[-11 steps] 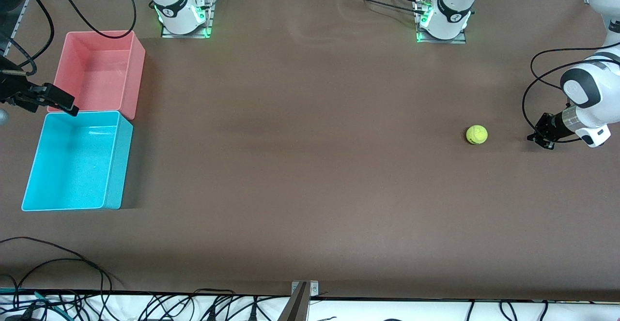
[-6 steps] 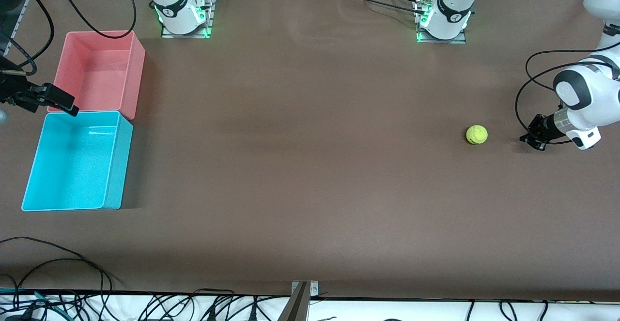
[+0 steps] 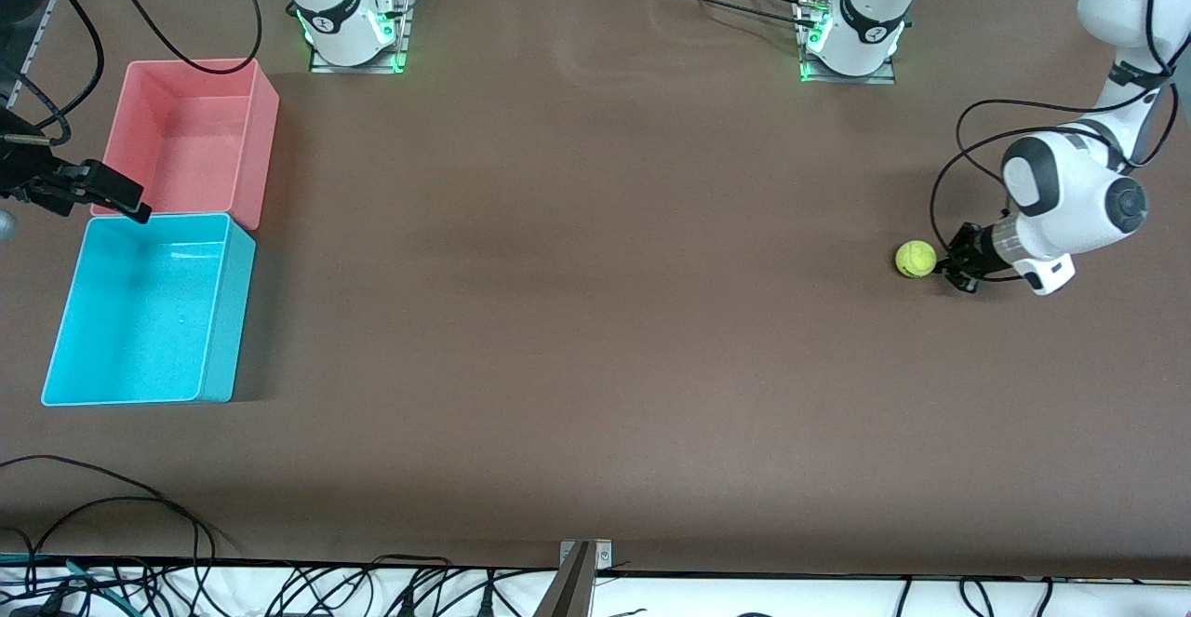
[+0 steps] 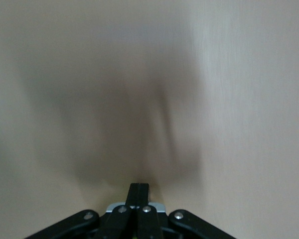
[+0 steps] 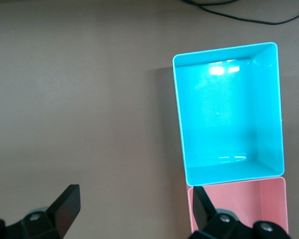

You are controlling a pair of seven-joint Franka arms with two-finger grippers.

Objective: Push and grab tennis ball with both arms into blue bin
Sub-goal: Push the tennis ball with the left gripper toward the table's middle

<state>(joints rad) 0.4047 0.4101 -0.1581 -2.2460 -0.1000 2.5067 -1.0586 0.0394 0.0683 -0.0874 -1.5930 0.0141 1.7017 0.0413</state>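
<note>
Tabletop (image 3: 595,338): matt brown, cloth-like, faint creases. Ball (image 3: 916,259): fuzzy yellow-green felt. Blue bin (image 3: 219,310), pink bin (image 3: 262,124): smooth glossy plastic, glare on floors. Arms (image 3: 1070,198): glossy white shells; black matt pincer (image 3: 951,268).

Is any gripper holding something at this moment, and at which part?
Nothing is held. The shut left gripper is at the tennis ball's side, not around it. The open right gripper waits, empty, above the bins.
</note>
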